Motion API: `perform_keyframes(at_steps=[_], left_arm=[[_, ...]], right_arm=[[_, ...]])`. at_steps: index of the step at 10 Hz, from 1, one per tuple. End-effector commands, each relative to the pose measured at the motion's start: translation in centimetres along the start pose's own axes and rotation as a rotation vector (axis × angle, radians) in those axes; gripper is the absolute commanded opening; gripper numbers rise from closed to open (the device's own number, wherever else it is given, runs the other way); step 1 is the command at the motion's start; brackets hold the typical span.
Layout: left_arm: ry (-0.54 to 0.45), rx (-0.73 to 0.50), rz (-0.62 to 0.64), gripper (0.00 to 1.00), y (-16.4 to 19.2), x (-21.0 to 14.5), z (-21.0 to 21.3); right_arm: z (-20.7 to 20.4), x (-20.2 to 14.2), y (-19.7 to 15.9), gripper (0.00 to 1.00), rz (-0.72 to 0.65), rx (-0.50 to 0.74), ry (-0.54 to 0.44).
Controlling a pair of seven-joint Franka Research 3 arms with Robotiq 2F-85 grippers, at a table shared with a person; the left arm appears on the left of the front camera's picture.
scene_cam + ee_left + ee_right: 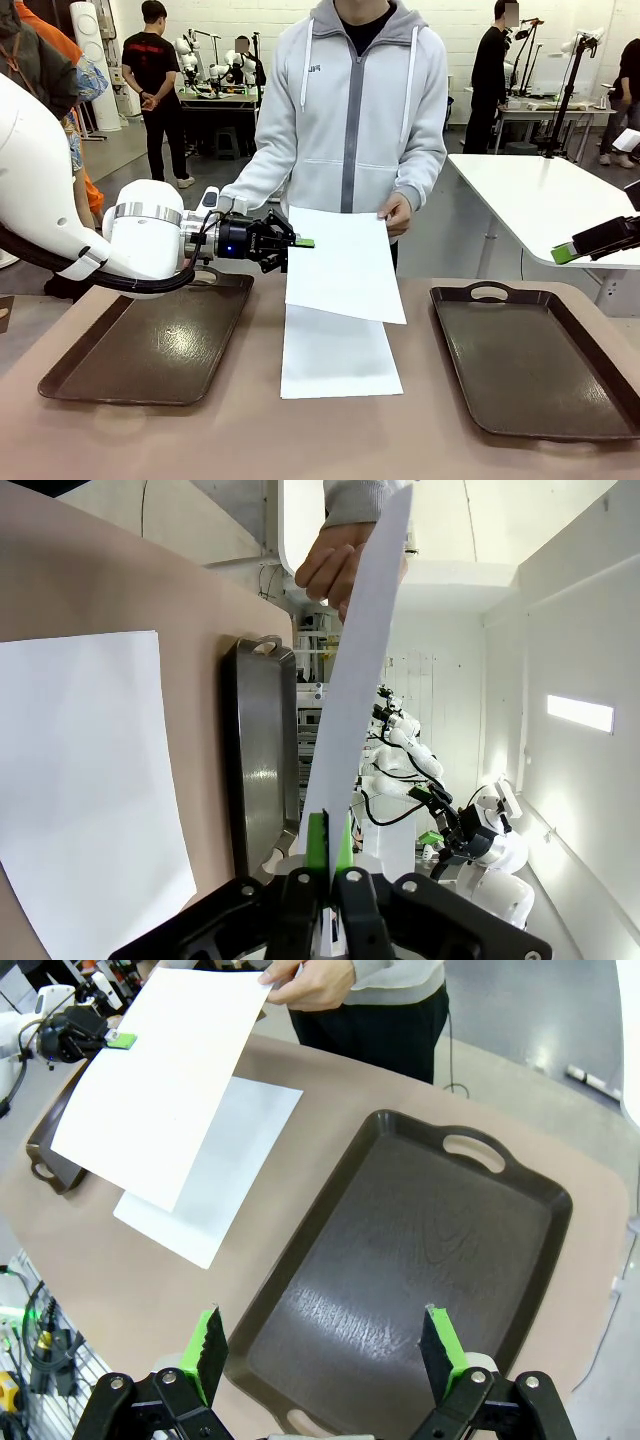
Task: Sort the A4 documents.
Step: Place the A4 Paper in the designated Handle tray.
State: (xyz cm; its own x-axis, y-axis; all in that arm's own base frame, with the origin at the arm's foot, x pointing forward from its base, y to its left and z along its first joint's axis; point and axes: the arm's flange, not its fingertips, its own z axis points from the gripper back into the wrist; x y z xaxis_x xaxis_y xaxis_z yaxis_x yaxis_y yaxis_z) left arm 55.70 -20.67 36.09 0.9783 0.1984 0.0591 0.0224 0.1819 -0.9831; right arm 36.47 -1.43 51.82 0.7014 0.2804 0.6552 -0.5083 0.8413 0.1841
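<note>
A4 document [345, 262] pinched in your left hand [303, 243] hides the far end of the sheet [338, 355] on the table [250, 440]; your right hand [325, 1345] stands spread, mostly cropped.

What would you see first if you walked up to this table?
A white sheet is held up over the middle of the table: the left gripper pinches one edge and a person's hand holds the far corner. Under it a second sheet lies flat between the dark left tray and right tray.
</note>
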Motion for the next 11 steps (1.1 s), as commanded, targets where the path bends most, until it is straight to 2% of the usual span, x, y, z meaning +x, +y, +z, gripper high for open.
perform_keyframes(at_steps=[1, 2, 5, 7, 9, 11], left_arm=[[0.0, 0.0, 0.0, 0.01, 0.0, 0.0, 0.0], [0.079, 0.081, -0.057, 0.01, -3.4, 0.7, -2.7], [0.275, 0.118, -0.032, 0.01, -5.8, 2.1, 0.7], [0.316, 0.166, 0.03, 0.01, -5.7, 1.9, 4.5], [0.289, 0.225, 0.102, 0.01, -5.0, 0.6, 9.3], [0.265, 0.297, 0.092, 0.01, -4.8, -0.8, 13.5]], right_arm=[[-0.2, 0.0, 0.0, 1.0, -0.001, 0.023, -0.005], [-0.2, 0.0, 0.0, 1.0, -0.001, 0.023, -0.005], [-0.2, 0.0, 0.0, 1.0, -0.001, 0.023, -0.005], [-0.2, 0.0, 0.0, 1.0, -0.001, 0.023, -0.005], [-0.2, 0.0, 0.0, 1.0, -0.001, 0.023, -0.005], [-0.2, 0.0, 0.0, 1.0, -0.001, 0.023, -0.005]])
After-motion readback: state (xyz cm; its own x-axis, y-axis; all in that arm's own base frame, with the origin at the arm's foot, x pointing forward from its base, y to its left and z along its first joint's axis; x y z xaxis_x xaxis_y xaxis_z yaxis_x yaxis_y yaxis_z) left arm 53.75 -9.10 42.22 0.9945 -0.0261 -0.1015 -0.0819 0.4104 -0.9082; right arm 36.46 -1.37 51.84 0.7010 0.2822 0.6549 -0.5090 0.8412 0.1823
